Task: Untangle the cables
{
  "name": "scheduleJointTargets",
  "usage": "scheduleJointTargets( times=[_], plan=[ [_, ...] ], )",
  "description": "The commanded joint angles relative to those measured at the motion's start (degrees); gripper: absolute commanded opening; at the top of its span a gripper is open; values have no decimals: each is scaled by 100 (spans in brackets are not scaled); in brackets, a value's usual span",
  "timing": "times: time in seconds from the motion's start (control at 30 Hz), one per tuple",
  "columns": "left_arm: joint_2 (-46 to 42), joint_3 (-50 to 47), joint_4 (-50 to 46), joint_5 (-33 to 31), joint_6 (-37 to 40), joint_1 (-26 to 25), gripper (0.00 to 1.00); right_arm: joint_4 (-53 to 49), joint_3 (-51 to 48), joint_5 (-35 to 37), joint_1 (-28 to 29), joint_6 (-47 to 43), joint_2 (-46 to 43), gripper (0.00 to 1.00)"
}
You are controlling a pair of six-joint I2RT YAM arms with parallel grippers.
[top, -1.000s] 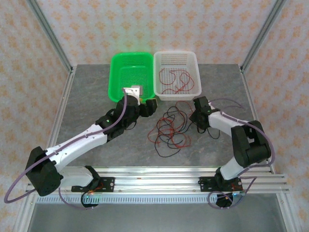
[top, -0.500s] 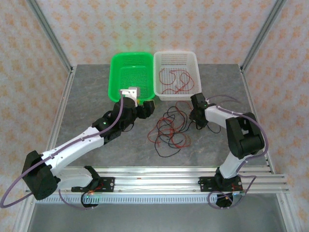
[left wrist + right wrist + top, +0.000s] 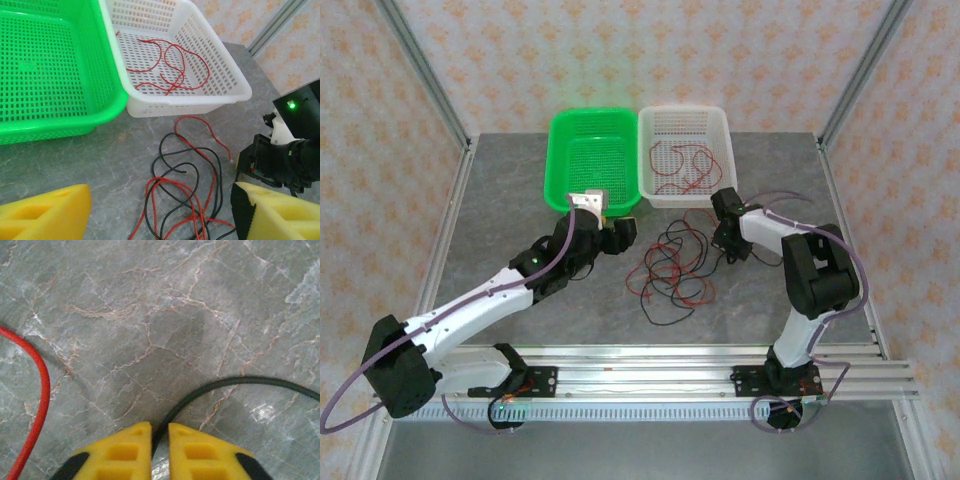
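Red and black cables (image 3: pixel 672 268) lie tangled on the grey table, between the two arms. My right gripper (image 3: pixel 160 432) is down at the tangle's right edge (image 3: pixel 720 242), and its yellow fingers are shut on a black cable (image 3: pixel 225 385) that curves away to the right. A red cable (image 3: pixel 42 385) runs past on its left. My left gripper (image 3: pixel 160 202) hangs open over the tangle (image 3: pixel 190 195), left of it in the top view (image 3: pixel 617 232), with nothing between its yellow fingers. More red cables (image 3: pixel 170 65) lie in the white basket (image 3: pixel 200 102).
A green basket (image 3: pixel 592 118) holding nothing stands at the back, with the white basket (image 3: pixel 686 112) against its right side. The right arm's black wrist (image 3: pixel 280 160) sits close to the left gripper's right finger. An aluminium rail (image 3: pixel 650 372) runs along the near edge.
The right gripper has shut on the black cable. The left arm has drawn back a little from the green basket.
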Motion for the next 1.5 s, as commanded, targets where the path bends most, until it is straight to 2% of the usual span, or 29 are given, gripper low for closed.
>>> scheduleJointTargets(
  times=[0.0, 0.03, 0.2, 0.57, 0.8, 1.0, 1.23, 1.37, 1.47],
  plan=[
    [-133, -123, 12, 85, 114, -1, 75, 120, -308, -13, -35, -42, 565, 3],
    [-133, -139, 31, 97, 110, -3, 75, 164, -337, -46, -28, -45, 564, 0],
    [-207, -158, 76, 144, 141, -3, 75, 385, -558, -8, -35, -43, 204, 0],
    [-761, -493, 40, 159, -102, -11, 72, 322, -86, -17, -28, -532, -1965, 0],
    [-1281, -997, 242, 124, -329, -11, 71, -17, 419, -430, -33, -731, -3078, 0],
    [-1567, -1198, 365, 195, -315, -20, 71, -264, 1473, -1111, -34, -902, -3346, 0],
    [-1396, -1216, 1127, 288, 582, -467, 72, -337, 2680, -2024, -36, -885, -3212, 0],
    [-814, -945, 1770, 58, 1363, -862, 74, -280, 3143, -2518, -33, -780, -3085, 0],
    [-192, -667, 2331, 177, 1761, -986, 74, -136, 3413, -2919, -36, -638, -2998, 0]
  ],
)
